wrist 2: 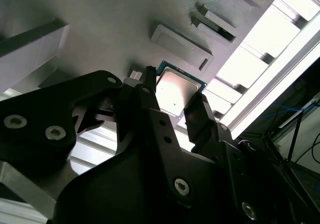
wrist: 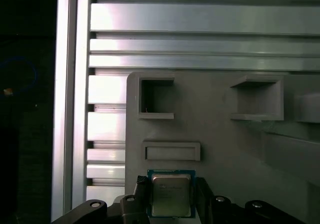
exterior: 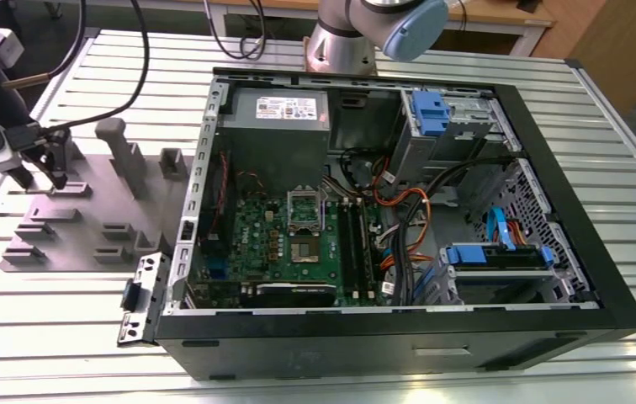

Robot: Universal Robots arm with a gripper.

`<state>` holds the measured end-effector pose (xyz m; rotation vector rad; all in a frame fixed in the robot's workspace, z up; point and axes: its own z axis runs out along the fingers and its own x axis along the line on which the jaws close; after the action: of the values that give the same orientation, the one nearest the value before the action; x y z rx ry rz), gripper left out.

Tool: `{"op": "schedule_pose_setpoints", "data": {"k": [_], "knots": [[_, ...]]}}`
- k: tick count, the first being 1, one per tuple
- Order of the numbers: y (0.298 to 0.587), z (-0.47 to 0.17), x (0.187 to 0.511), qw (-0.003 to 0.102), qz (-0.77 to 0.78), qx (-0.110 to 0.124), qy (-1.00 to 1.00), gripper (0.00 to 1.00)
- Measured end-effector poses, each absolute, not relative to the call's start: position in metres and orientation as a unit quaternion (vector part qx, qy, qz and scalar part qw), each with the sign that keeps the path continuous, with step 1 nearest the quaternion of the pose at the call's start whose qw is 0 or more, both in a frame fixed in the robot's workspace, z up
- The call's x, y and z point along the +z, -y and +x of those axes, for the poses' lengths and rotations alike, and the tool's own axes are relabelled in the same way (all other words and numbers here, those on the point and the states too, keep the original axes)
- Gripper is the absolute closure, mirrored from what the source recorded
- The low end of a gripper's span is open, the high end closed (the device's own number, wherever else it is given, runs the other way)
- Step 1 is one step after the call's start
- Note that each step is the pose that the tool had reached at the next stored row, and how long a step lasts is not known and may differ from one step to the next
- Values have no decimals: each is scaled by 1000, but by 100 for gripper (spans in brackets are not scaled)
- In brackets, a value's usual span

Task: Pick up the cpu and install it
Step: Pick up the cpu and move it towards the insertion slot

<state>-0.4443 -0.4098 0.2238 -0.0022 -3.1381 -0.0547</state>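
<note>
A robotics lab: a slatted aluminium table point(exterior: 71, 341) carries an opened computer case point(exterior: 408, 347) and grey fixture plate point(exterior: 76, 200).

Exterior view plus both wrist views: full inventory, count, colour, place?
table: one, slatted silver metal.
fixture plate: one, grey, on the table at the exterior view's left.
cpu: one, silver top, green edge, held between the gripper's fingers.
computer case: one, black, open, mid-table.
circuit board: one, green, inside the computer case.
drive brackets: two, blue, inside the computer case.
arm: one, silver and pale blue, behind the computer case.
gripper: one, black, holding the cpu.
</note>
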Motion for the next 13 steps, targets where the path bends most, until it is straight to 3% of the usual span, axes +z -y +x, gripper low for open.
{"op": "schedule_pose_setpoints", "data": {"k": [13], "knots": [[410, -444, 228, 2, -1, -17, 1000, 53]]}}
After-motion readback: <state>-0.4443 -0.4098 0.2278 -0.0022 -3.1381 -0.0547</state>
